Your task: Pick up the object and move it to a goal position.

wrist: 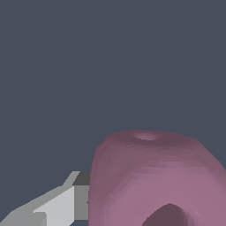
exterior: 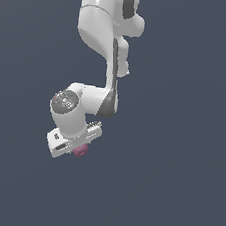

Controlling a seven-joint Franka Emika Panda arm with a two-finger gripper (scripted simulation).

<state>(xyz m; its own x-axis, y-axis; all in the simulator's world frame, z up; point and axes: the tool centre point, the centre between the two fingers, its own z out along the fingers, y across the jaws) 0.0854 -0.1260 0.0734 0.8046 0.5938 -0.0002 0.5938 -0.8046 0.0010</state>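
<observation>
Left of centre and a little below the middle of the exterior view, the white box-shaped gripper [exterior: 75, 148] hangs tilted with the small pink-mauve blocky piece with bevelled corners [exterior: 80, 150] tucked under it, seemingly pinched, the jaws narrowed to its width. In the wrist view the pink piece [wrist: 154, 176] fills the lower right, a grey finger [wrist: 66, 203] against its side. No goal marker shows, so I'd carry it slowly, keeping the squeeze even.
</observation>
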